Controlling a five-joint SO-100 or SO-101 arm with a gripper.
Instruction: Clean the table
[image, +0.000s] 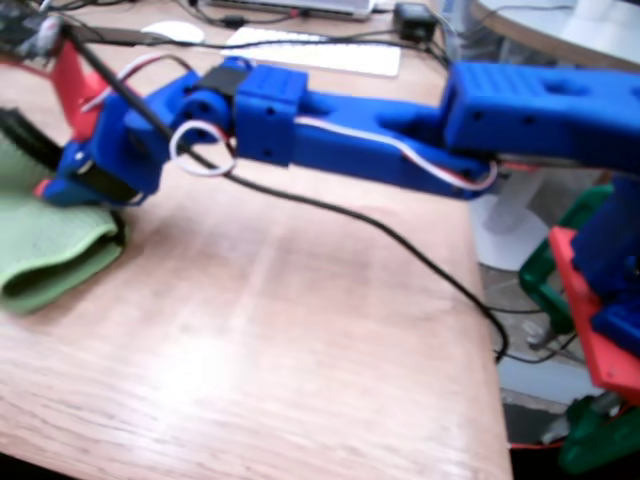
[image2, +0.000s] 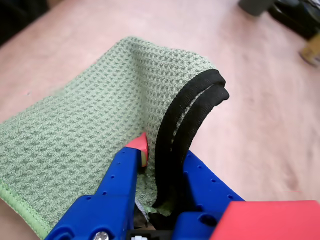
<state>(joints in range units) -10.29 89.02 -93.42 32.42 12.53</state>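
The wooden table (image: 300, 350) fills most of the fixed view, and its surface (image2: 260, 100) also shows in the wrist view. A green waffle-weave cloth (image: 40, 250) with a black hem lies folded at the table's left side. The blue arm reaches left across the table, and my gripper (image: 55, 185) sits at the cloth's top edge. In the wrist view my gripper (image2: 167, 160) is shut on the cloth (image2: 90, 115), and the black hem bulges up in a loop between the blue jaws. A red tip on one jaw presses into the fabric.
A white keyboard (image: 315, 50), a white mouse (image: 172, 32) and a black adapter (image: 412, 20) lie at the table's far edge. A black cable (image: 400, 245) trails across the wood to the right edge. The arm's red and green base (image: 590, 330) is clamped there. A grey round table (image: 560, 25) stands behind.
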